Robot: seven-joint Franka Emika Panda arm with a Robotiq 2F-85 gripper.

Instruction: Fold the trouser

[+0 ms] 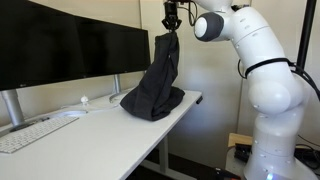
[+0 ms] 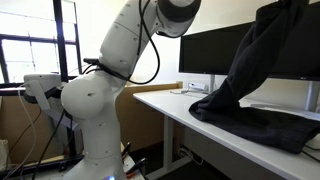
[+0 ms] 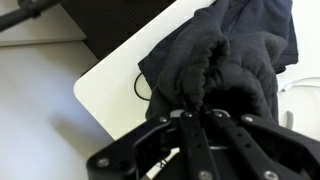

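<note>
Black trouser (image 1: pixel 158 85) hangs bunched from the gripper (image 1: pixel 172 24), whose jaws pinch its top above the white desk (image 1: pixel 100 140), while its lower end rests there.

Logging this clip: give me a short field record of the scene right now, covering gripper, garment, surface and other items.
gripper: shut on the trouser, raised above the desk
trouser: black, wrinkled; one end hangs from the gripper, lower part bunched on the desk
desk: white; the trouser lies near its corner
monitors: dark, standing at the back of the desk
keyboard: white, on the desk, apart from the trouser
fold state: no neat fold visible yet
</note>
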